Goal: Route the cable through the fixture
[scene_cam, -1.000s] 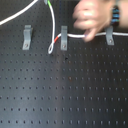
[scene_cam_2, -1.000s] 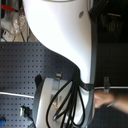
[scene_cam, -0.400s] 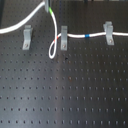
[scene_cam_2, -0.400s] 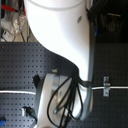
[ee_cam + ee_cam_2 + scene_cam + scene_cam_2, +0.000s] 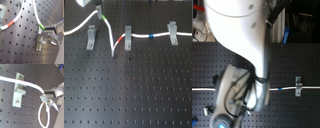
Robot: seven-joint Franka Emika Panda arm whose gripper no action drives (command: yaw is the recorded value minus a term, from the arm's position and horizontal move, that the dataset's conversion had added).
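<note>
Cable (image 5: 139, 36), thin, white, limp and light, with coloured bands, pinched at its green band (image 5: 41, 27) by the gripper (image 5: 47, 29), jaws nearly shut.

soft, low-resolution blur; even light

No readable text, labels, brands, numbers or signs in any view. Clutter at upper edge of second exterior view too blurred to read.
</note>
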